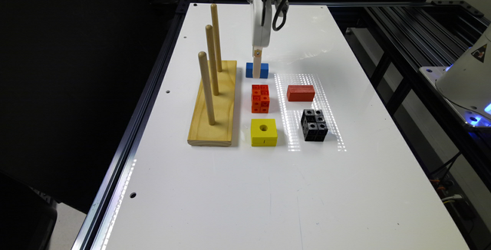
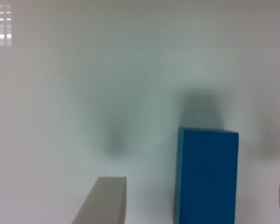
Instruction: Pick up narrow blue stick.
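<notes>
On the white table in the exterior view, the white gripper stands upright over one narrow blue stick, beside one wooden base with three pegs, one orange cube, one red block, one yellow holed block and one black cube. Through the wrist view, the blue stick lies between two spread fingers, neither visibly touching it.

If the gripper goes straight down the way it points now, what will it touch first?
Most likely the narrow blue stick. The wrist view shows it between the open fingers, which stand on either side. In the exterior view the gripper is already at the stick, on the white table; the exact height is unclear.
</notes>
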